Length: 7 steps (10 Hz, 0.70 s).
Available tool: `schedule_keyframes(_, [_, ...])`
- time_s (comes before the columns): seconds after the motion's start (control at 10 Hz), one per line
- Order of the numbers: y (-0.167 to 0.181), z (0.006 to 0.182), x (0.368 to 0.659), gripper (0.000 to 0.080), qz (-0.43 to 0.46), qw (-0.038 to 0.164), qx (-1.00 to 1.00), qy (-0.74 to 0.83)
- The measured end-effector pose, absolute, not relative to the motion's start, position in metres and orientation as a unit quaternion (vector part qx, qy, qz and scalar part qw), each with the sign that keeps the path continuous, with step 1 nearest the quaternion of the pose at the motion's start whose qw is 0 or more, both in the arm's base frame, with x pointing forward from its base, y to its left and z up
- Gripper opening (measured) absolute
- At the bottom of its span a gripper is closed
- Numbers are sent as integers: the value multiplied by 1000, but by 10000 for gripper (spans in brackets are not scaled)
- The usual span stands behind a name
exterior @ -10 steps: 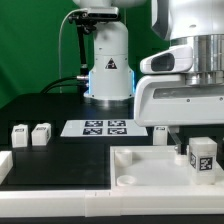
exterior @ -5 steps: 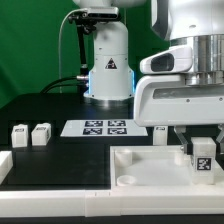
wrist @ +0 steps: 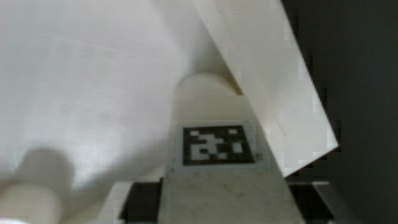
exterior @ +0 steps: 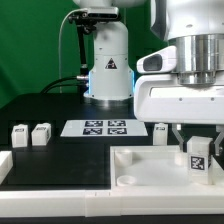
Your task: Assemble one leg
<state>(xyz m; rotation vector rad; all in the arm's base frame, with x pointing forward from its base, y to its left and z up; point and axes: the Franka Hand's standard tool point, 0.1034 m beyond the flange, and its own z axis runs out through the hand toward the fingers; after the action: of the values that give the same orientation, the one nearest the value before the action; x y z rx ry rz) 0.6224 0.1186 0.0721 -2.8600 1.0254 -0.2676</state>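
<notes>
My gripper (exterior: 198, 138) is shut on a leg (exterior: 198, 158), a small white post with a black-and-white tag. It holds the leg upright over the right part of the large flat white piece (exterior: 150, 165). In the wrist view the leg (wrist: 215, 150) runs out from between my dark fingers (wrist: 153, 200), and its far end meets the flat piece (wrist: 89, 90) next to that piece's raised edge (wrist: 267, 80). Whether the leg's end sits in a socket is hidden.
Two more legs (exterior: 19, 135) (exterior: 41, 133) stand at the exterior view's left, and a third (exterior: 160, 132) behind the flat piece. The marker board (exterior: 98, 127) lies mid-table before the robot base (exterior: 108, 65). A round socket (exterior: 126, 181) shows on the flat piece.
My gripper has turned in place, and the leg has turned a little about its own axis. The other parts have not moved.
</notes>
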Motion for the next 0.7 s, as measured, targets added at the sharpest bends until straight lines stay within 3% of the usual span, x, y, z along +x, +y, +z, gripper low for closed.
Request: schedule_keyframes(0.7, [124,74,621,298,-51,89,-721,685])
